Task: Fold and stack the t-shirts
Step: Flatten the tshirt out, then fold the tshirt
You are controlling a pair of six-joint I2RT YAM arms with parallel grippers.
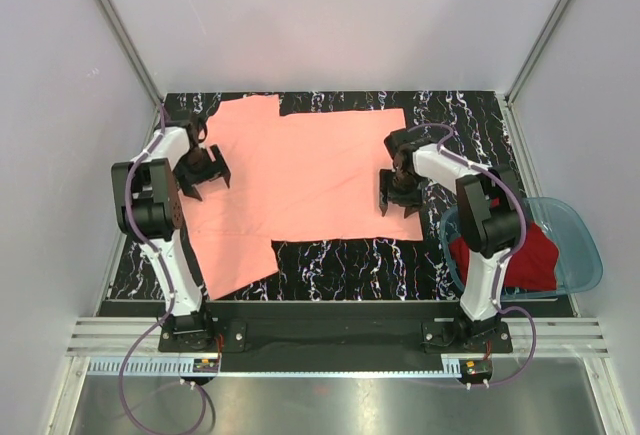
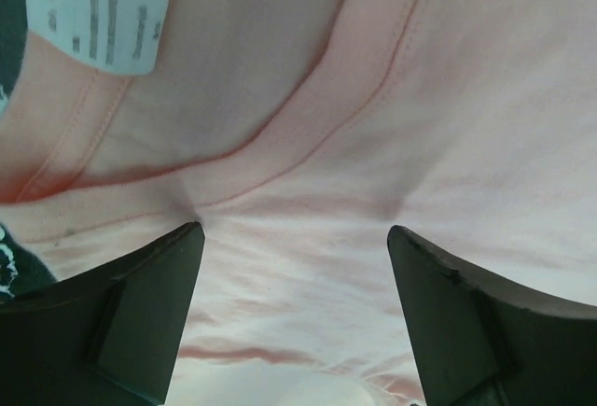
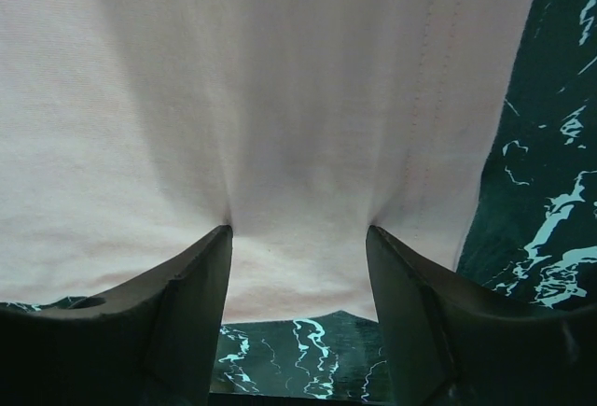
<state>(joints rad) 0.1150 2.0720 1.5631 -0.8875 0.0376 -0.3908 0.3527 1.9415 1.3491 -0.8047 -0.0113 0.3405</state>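
The left fingers (image 1: 203, 179) stand wide apart, their tips pressed onto the salmon-pink t-shirt (image 1: 320, 175) beside its collar, where the white label (image 2: 98, 14) shows; nothing is gripped. The right fingers (image 1: 399, 201) are parted too, tips dimpling the cloth just inside the hem. The shirt lies spread flat across the black marbled surface (image 1: 455, 115), collar toward the left edge, hem toward the right. At the near right corner a dark red t-shirt (image 1: 530, 255) sits bunched in a blue basin (image 1: 588, 245).
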